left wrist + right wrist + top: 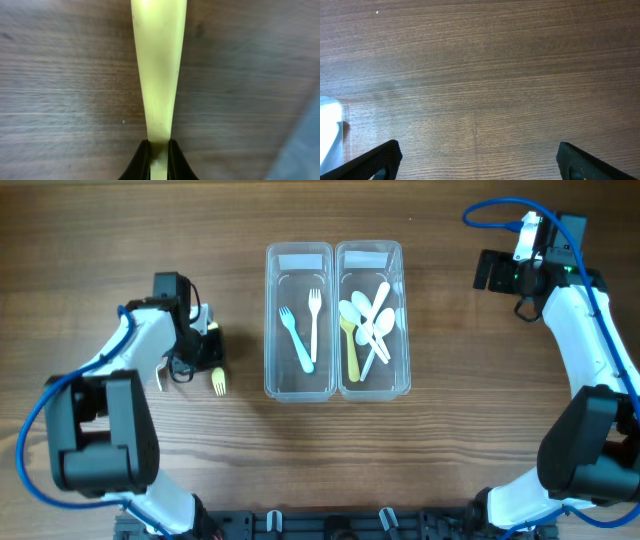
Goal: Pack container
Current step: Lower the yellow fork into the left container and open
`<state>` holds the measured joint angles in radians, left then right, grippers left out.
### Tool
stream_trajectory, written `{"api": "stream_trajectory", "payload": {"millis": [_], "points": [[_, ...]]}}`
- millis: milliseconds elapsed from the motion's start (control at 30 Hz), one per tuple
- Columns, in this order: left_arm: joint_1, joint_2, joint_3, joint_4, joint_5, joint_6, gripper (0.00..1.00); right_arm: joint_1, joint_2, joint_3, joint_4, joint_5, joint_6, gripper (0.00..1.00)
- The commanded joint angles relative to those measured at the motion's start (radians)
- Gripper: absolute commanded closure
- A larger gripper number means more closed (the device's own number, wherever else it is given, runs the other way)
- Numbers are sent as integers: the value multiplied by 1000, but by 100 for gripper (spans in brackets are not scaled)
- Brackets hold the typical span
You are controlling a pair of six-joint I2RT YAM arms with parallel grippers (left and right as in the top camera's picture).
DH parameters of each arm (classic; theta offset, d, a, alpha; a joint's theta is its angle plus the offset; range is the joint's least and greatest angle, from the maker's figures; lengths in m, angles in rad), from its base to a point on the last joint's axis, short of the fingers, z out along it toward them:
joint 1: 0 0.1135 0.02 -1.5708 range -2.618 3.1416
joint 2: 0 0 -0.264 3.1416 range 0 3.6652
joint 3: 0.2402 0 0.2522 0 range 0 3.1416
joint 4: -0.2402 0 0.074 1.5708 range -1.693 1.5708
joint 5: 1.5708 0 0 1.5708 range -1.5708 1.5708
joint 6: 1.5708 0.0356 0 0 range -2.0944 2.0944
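From overhead I see the left gripper (207, 352) at the left side of the table (120, 240); the yellow fork (218, 384) sticks out of it, tines toward the robot's base, well apart from the left container (298, 250); this one holds a blue fork (297, 340) and a white fork (314, 315); the right container (370, 250) holds spoons (368, 320); the right gripper (492, 270) is at the far right. In the left wrist view the left fingers (140, 161) are pinched narrow on the fork's handle. In the right wrist view the right fingers (375, 160) stand wide apart above the wood.
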<state>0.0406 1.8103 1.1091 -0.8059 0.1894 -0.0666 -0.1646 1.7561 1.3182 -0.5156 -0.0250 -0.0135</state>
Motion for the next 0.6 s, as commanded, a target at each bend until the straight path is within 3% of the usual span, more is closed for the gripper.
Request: {"api": "stream_trajectory", "payload": {"millis": [0,200,400,567], "points": [[-7,-167,126,-19,72,-42,96,3,-15,2,1,3,-11,0],[-155,-388,165,33,111,-80,96,3,-15,2,1,3,-11,0],[-353,-344,165,138,89,-123,95,3,-15,2,1,3,-10,0],[-408,-244,165,151,64,-129,94,3,-15,2,1,3,-10,0]]}}
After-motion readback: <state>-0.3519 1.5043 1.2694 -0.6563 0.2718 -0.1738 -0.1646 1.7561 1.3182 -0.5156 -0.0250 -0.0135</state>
